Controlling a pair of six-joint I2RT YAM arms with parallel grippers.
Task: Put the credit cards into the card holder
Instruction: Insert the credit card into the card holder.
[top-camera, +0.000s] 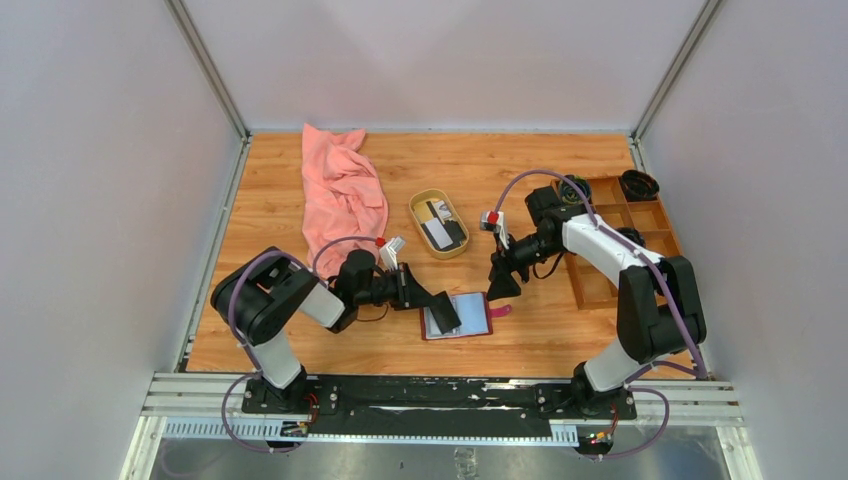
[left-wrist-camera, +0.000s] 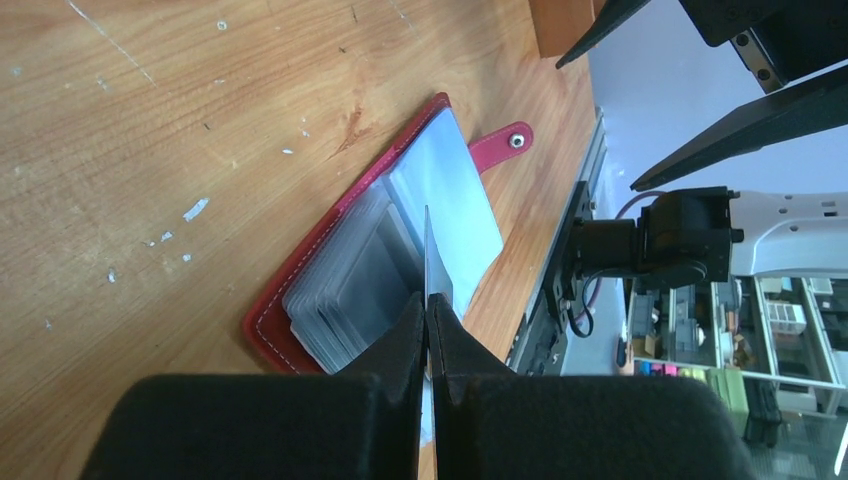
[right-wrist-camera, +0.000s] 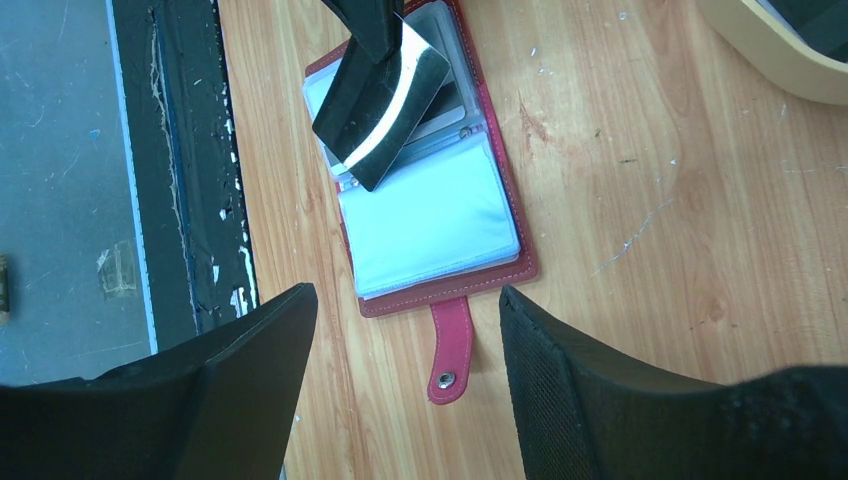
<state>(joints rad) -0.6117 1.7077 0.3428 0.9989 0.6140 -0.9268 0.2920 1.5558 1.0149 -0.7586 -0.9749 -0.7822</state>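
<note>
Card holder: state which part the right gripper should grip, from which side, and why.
Probably the snap tab, from above on the right arm's side. The card holder lies open flat; only the tab juts out, clear of the left gripper and its card.

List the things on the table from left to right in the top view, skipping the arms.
From the left: pink cloth, card holder, wooden compartment tray. The oval dish is omitted: it overlaps the card holder sideways.
</note>
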